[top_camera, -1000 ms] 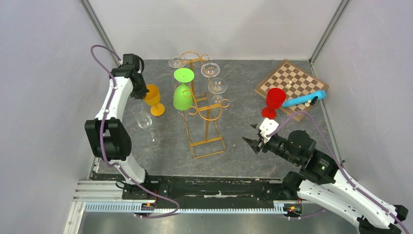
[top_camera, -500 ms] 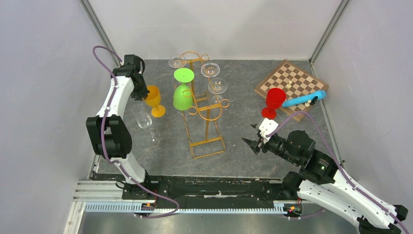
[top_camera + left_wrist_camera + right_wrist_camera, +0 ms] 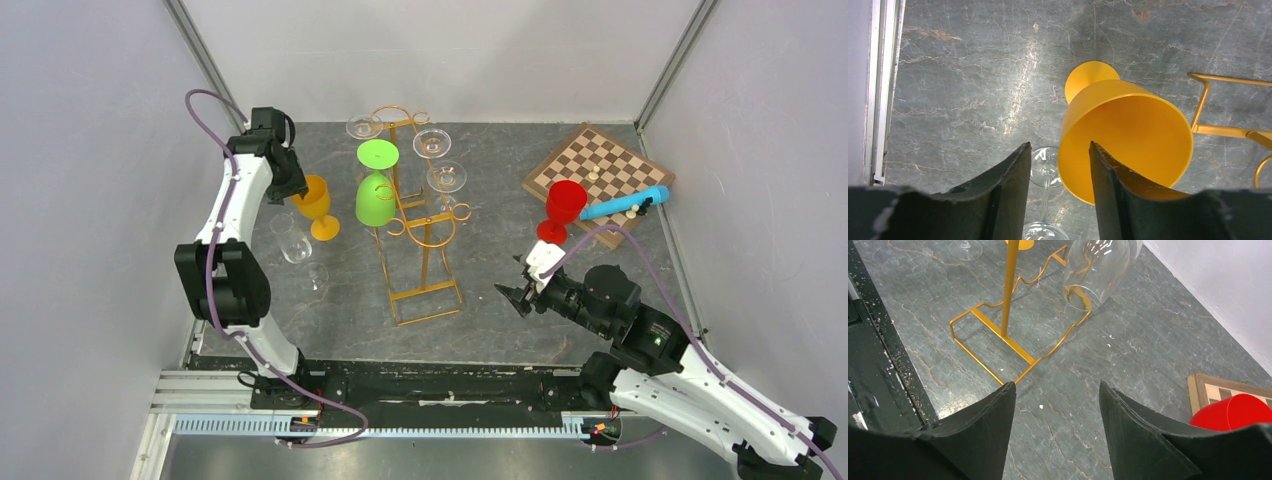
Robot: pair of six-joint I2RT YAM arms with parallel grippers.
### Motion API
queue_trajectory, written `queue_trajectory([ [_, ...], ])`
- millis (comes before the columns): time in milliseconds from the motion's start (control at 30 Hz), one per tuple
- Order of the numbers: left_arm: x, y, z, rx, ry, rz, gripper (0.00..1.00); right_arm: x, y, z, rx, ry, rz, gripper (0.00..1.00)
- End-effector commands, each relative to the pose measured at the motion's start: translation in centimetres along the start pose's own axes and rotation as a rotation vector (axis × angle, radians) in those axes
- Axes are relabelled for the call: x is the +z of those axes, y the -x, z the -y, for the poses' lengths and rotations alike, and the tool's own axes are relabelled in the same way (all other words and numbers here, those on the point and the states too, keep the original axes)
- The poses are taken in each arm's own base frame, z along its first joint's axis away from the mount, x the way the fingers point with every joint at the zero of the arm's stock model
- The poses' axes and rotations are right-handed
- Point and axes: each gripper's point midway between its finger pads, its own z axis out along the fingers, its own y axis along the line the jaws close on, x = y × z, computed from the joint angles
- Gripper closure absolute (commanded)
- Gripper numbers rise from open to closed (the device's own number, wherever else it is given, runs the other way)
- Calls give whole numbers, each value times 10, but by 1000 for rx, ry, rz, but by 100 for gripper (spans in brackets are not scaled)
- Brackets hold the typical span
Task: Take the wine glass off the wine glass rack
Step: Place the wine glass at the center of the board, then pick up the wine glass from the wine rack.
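Observation:
The gold wine glass rack point(image 3: 418, 225) stands mid-table. Three clear wine glasses point(image 3: 446, 178) and a green one point(image 3: 375, 195) hang upside down from its top hooks. A yellow goblet point(image 3: 318, 205) stands upright on the table left of the rack. My left gripper point(image 3: 291, 190) is open above it, its fingers point(image 3: 1008, 190) either side of the goblet's point(image 3: 1128, 135) near rim. My right gripper point(image 3: 514, 294) hovers open and empty right of the rack's base point(image 3: 998, 335), with one clear hanging glass point(image 3: 1098, 270) ahead of it.
A clear glass point(image 3: 292, 241) stands upright below the yellow goblet. A red goblet point(image 3: 563, 207) stands at the near corner of a chessboard point(image 3: 600, 170), with a blue tool point(image 3: 625, 205) on the board. Grey walls enclose the table.
My left gripper's jaws have opened from shut at the yellow goblet's rim; the goblet stays standing. My right gripper has barely moved.

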Motion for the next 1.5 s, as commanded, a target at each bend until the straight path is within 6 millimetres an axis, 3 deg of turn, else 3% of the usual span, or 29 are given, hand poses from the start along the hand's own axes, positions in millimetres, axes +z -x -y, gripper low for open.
queue_trajectory([
  [0,-41,26,-2,-2,-29,118,44,-3,19,9,30,-39,30,34],
  [133,-59,32,0,-10,-61,158,36,-5,22,22,71,-116,12,27],
  [333,-88,29,7,-22,-145,206,28,-11,15,46,168,-273,-48,2],
  [500,-116,25,17,-21,-233,260,26,-13,10,52,230,-328,-99,2],
  [700,-152,23,33,-24,-372,310,26,-14,10,46,308,-313,-93,2],
  [900,-191,16,67,-43,-616,306,26,-19,-10,54,427,-434,-140,2],
  [1033,-214,9,81,-58,-738,298,26,-22,-11,54,483,-453,-132,2],
  [1233,-247,-2,105,-127,-962,248,26,-21,2,44,352,-326,-148,2],
  [1467,-274,-7,128,-229,-1205,162,26,-19,-13,46,347,-358,-163,2],
])
